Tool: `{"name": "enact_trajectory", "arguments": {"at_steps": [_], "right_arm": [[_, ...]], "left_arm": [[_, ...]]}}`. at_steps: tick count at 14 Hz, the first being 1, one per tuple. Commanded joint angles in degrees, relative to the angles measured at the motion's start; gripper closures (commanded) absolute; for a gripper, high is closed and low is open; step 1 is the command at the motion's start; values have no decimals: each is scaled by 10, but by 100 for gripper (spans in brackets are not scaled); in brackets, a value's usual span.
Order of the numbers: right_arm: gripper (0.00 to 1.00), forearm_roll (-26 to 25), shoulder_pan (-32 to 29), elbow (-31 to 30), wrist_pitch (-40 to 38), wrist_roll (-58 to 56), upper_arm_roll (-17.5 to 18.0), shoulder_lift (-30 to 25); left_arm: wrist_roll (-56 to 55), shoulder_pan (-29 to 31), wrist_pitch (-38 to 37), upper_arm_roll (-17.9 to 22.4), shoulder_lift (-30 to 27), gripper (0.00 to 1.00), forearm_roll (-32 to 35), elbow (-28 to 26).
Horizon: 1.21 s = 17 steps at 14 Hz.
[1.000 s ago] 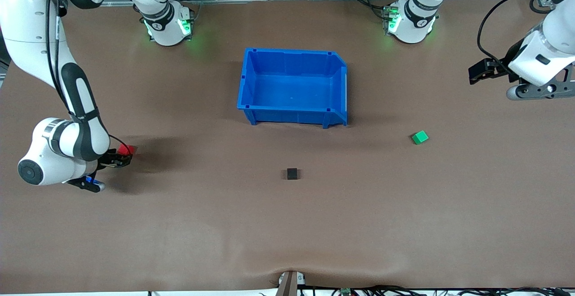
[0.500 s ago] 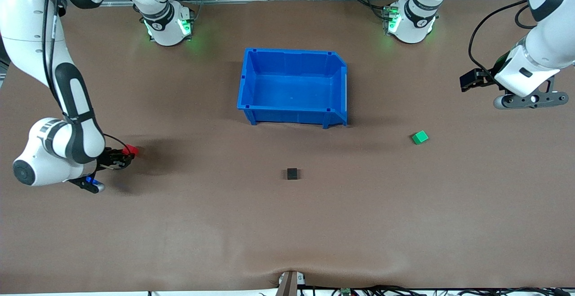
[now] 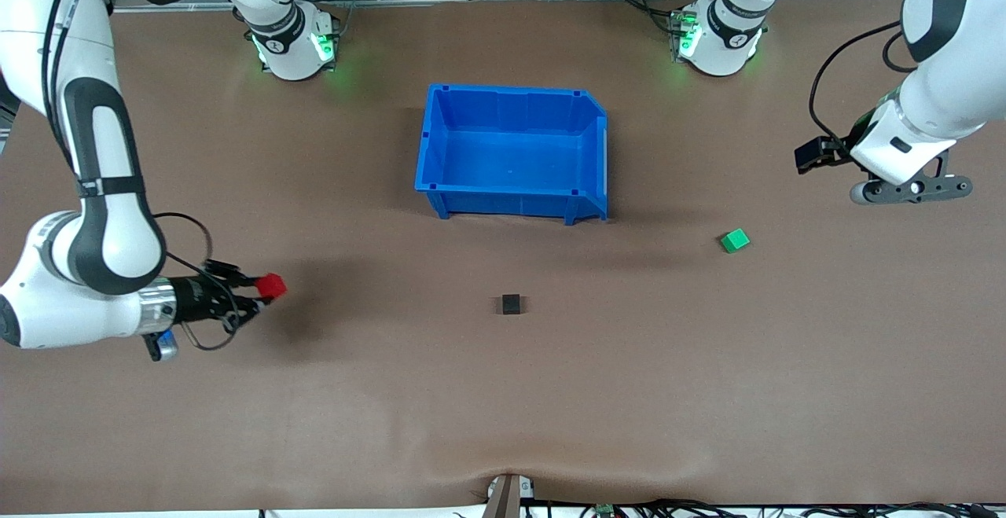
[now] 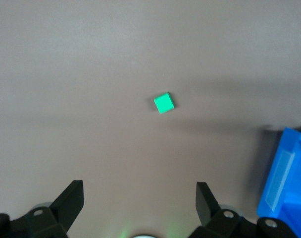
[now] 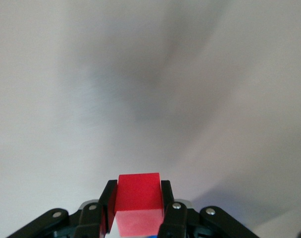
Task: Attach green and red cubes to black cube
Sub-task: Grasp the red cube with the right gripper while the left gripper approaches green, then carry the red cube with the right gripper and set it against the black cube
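Observation:
My right gripper (image 3: 263, 292) is shut on the red cube (image 3: 272, 286) and holds it above the table near the right arm's end; the red cube (image 5: 139, 198) sits clamped between the fingers in the right wrist view. The black cube (image 3: 512, 304) lies on the table nearer to the front camera than the blue bin. The green cube (image 3: 734, 240) lies toward the left arm's end and shows in the left wrist view (image 4: 164, 103). My left gripper (image 4: 139, 198) is open and empty, up in the air over the table near the green cube.
A blue bin (image 3: 440, 145), open and empty, stands in the middle of the table, farther from the front camera than the black cube. Its corner shows in the left wrist view (image 4: 289, 178). A brown mat covers the table.
My right gripper has lifted the red cube and swung it toward the table's middle. My left arm has come down and moved toward the green cube.

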Motion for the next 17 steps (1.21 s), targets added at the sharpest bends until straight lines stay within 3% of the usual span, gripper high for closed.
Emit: {"name": "enact_trajectory", "arguments": {"at_steps": [1, 8, 13, 17], "right_arm": [[100, 15, 56, 9, 103, 166, 2, 9], [100, 15, 207, 33, 338, 396, 2, 100], [100, 9, 268, 55, 348, 434, 1, 135], [100, 0, 278, 41, 346, 429, 2, 136]], "left_arm": [[-3, 31, 109, -1, 4, 0, -3, -76], [-154, 24, 237, -30, 126, 0, -20, -96], [-197, 24, 336, -36, 177, 0, -19, -137], [-257, 26, 346, -36, 193, 0, -19, -152]]}}
